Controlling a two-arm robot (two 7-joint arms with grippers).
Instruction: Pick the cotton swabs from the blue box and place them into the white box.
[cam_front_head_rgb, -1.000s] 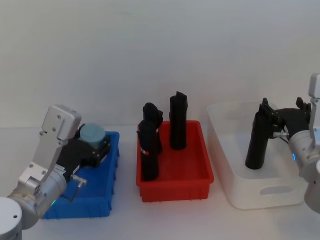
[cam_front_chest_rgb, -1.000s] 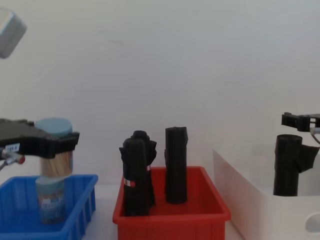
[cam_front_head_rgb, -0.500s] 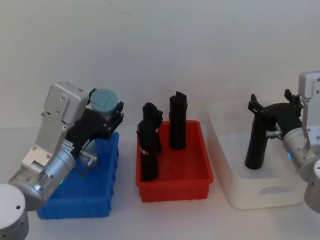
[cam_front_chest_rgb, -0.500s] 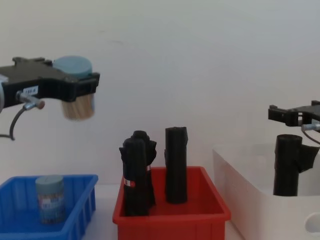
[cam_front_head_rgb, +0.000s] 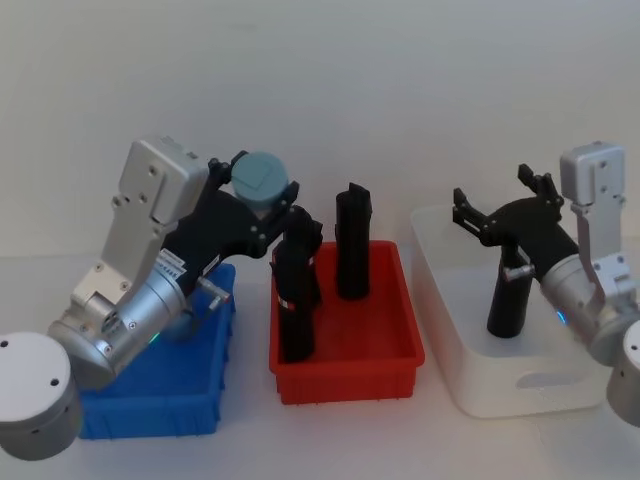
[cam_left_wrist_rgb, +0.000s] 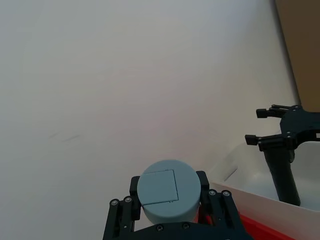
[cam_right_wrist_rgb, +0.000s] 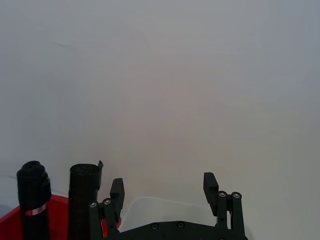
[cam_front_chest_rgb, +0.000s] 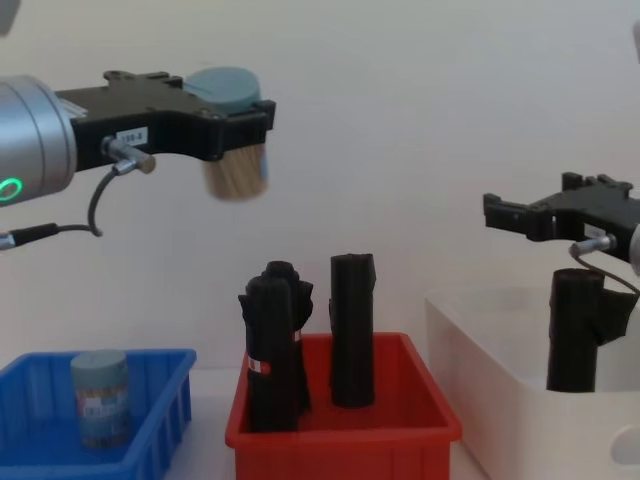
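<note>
Well, nearest along the table (cam_front_head_rgb: 340, 445) three bins sit in a row, side by side. On the robot's left is the blue box (cam_front_chest_rgb: 165, 405), and one cotton swab tub (cam_front_chest_rgb: 100, 397) stands upright inside it, grey-blue lid on top. The red bin (cam_front_head_rgb: 350, 382) is in the middle, holding tall black rolls (cam_front_chest_rgb: 352, 330) that stand on end, two close together at its left side and one further back. On the right is the white box (cam_front_head_rgb: 520, 388), the biggest of the three, with a single black roll (cam_front_head_rgb: 510, 300) standing in it.

Higher up, the left gripper (cam_front_head_rgb: 262, 195) is raised well above the bins, over about where the blue box meets the red bin. Its fingers are clamped on either side of a second swab tub (cam_front_chest_rgb: 233, 172), just under the round lid, so the pale swab sticks hang clear below the fingers. That tub touches neither box and is well apart from the white box.

Over on the other side, the right gripper (cam_front_head_rgb: 495, 200) hangs just above the top of the roll in the white box, its fingers spread apart with nothing between them.

Behind it all is a plain pale wall (cam_front_head_rgb: 400, 90).
</note>
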